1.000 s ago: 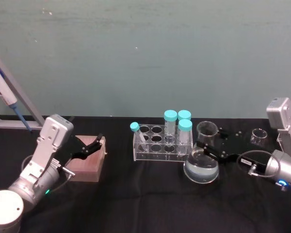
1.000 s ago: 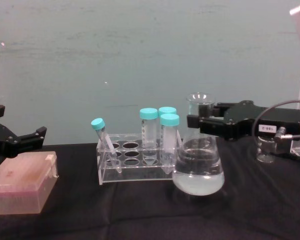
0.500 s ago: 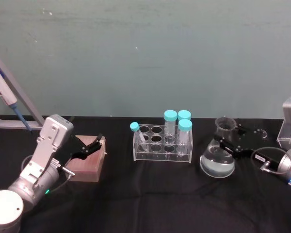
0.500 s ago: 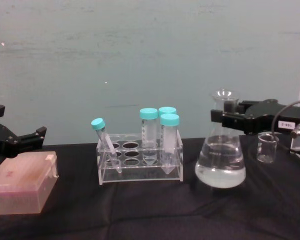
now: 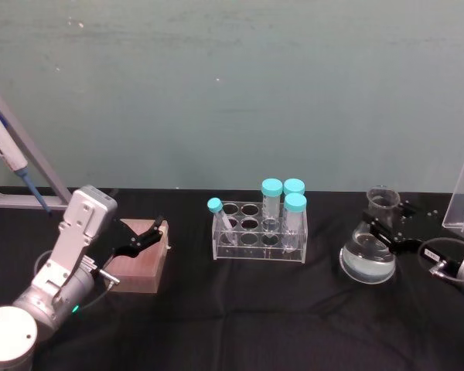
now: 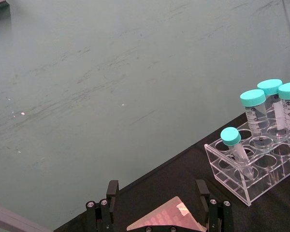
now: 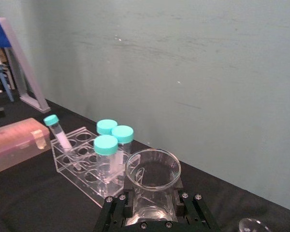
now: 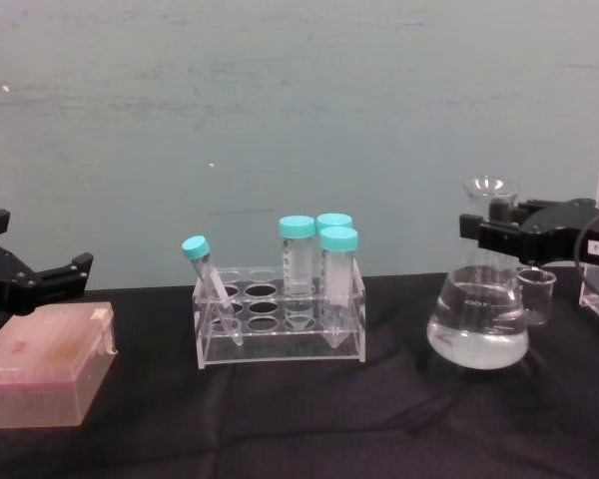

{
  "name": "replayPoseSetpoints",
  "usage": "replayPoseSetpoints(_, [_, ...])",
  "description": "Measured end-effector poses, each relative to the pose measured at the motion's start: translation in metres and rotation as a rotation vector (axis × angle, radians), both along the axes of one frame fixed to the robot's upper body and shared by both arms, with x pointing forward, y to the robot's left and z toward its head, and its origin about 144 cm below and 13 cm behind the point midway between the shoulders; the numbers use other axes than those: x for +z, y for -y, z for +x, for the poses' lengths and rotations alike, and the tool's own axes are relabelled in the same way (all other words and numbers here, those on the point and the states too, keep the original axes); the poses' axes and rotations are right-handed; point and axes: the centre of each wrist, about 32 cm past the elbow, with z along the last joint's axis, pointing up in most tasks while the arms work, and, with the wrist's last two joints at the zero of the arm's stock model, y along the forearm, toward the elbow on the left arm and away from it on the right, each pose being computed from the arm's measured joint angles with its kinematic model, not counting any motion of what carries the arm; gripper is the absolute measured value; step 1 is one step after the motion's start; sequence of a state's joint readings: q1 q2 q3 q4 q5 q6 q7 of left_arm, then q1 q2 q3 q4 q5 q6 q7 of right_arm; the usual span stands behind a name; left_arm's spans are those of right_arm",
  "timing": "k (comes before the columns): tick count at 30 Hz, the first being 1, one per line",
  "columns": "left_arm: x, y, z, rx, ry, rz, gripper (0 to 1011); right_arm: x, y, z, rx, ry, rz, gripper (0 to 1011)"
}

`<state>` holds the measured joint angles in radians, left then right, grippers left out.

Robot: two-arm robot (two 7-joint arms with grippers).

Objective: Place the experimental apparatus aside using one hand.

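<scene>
The conical flask point(image 5: 366, 257), clear glass with clear liquid filling its wide base, is being carried over the worktop's point(image 5: 240, 309) right side, its neck clamped in the right pincer point(image 5: 388, 229). The left pincer point(image 5: 145, 233) gapes over a pink box point(image 5: 138, 263).

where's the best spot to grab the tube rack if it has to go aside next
Likely one of the short end walls of the clear tube rack, coming from above on its left end. There only one thin capped tube leans, while three tall capped tubes crowd the right end and would block the fingers. The right hand is shut on the flask; the left hand hovers over the pink box.
</scene>
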<state>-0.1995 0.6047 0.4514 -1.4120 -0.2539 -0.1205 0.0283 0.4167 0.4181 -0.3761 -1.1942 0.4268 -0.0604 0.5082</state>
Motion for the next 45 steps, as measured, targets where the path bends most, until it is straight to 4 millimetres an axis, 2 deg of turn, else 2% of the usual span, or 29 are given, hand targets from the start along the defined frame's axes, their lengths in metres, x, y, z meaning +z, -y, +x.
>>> replayPoseSetpoints(16, [0.0,0.0,0.0,0.0,0.0,0.0,1000,-0.001,0.012,-0.005,-0.126,0.018,-0.021,457])
replayPoseSetpoints(45, [0.0,0.0,0.0,0.0,0.0,0.0,1000,-0.006,0.018,-0.005,-0.164,-0.005,-0.025,457])
